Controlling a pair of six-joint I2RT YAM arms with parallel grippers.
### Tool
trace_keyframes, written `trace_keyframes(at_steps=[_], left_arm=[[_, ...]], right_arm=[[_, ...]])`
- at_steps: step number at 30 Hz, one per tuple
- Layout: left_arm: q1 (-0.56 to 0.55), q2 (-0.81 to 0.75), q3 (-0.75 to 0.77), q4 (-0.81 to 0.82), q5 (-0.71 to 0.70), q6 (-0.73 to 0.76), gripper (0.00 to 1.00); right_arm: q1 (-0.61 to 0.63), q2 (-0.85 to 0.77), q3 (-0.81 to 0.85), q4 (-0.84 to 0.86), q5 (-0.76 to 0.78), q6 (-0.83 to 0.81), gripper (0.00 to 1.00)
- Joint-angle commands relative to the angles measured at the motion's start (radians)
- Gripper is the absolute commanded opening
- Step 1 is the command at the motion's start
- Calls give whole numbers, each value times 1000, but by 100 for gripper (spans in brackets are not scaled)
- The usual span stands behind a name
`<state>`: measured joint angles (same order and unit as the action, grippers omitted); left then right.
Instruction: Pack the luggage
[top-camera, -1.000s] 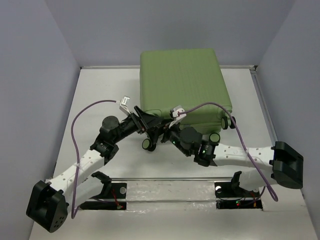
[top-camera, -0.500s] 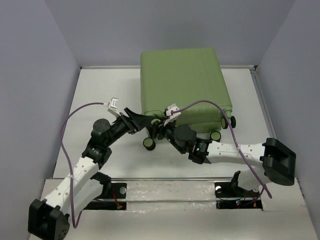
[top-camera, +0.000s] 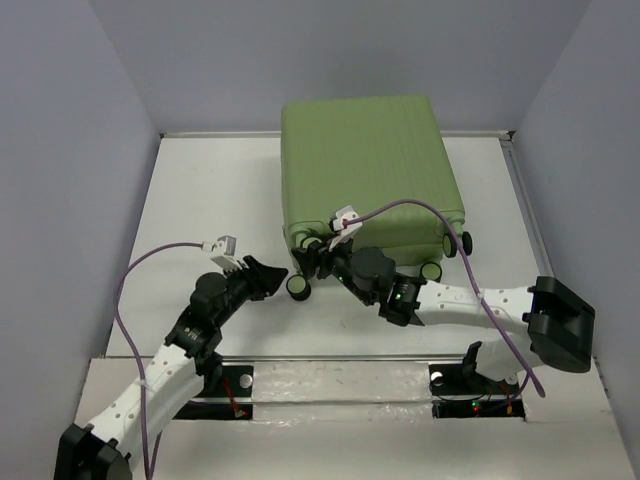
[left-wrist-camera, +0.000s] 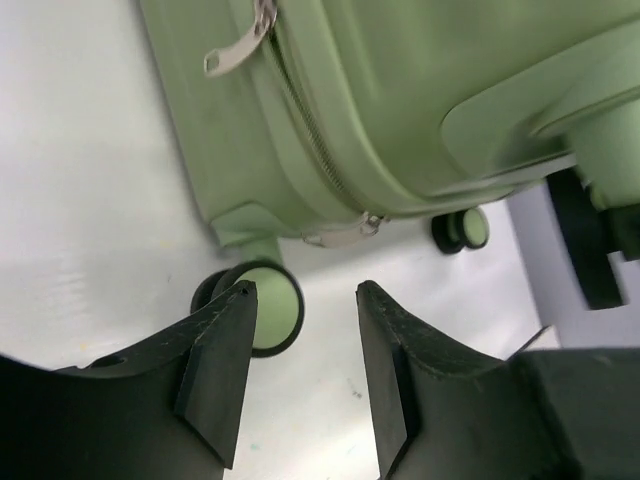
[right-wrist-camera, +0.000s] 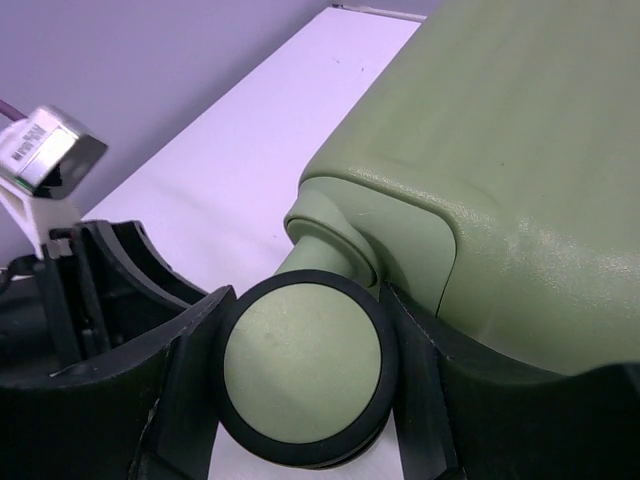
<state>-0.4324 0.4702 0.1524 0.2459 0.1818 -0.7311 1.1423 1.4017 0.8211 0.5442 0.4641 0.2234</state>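
Note:
The luggage is a light-green ribbed suitcase lying closed at the back middle of the table. My right gripper is at its near left corner, and in the right wrist view its jaws press both sides of a black-and-green caster wheel. My left gripper is open and empty, just left of another caster wheel. In the left wrist view the left gripper points at the suitcase's zipper edge, with that wheel behind its left finger.
Two more caster wheels stick out at the suitcase's near right. Grey walls enclose the white table on the left, back and right. A purple cable from the right arm arches over the suitcase's near edge.
My left arm has drawn back toward the near left, away from the suitcase, with its gripper open. My right gripper has barely moved and stays at the near left corner wheel.

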Motion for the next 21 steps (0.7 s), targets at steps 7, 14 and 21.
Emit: trace_keyframes(at_steps=[7,14,21], left_arm=[[-219,284,88,257,-275,170,54],[-265,409,133,326,-338,191,53],[-310,455,170,329,-432,203,51]], right_arm=[[-58,19,73,28,-1,-2,7],[-58,37,79,28,-33,13,7],[-58,39,72,37,-48,21,7]])
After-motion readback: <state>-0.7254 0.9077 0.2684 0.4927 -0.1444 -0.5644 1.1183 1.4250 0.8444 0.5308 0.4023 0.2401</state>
